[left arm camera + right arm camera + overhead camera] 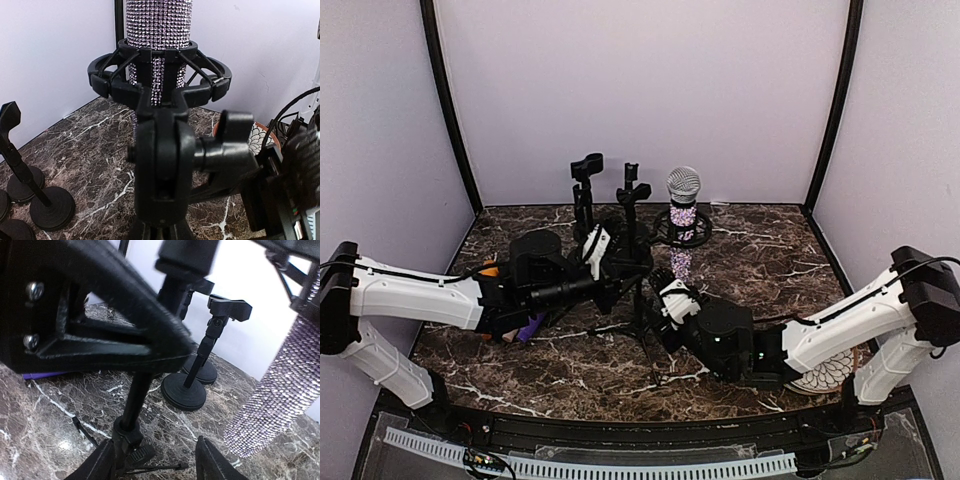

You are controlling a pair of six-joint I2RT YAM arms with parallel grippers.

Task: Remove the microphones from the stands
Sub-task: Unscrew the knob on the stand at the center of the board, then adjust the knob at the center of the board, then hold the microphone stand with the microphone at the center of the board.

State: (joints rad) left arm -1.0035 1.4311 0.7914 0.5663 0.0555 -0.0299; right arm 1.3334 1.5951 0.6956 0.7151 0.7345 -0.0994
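Note:
The microphone (683, 187) has a silver mesh head and a rhinestone body (159, 25). It stands upright in the black shock mount (160, 80) on top of the tripod stand (640, 325). My left gripper (612, 258) is shut on the stand's post just below the swivel joint (161, 165), which fills the left wrist view. My right gripper (157, 465) is open and holds nothing. It is held well above the table, with the stand's tripod hub (127, 432) by its left finger and the microphone's lower end (280, 405) off to its right.
Two small round-based clip stands (585, 190) (630, 195) stand at the back, also seen in the right wrist view (185, 390). A patterned bowl (825, 375) lies under the right arm. A purple object (530, 328) lies under the left arm.

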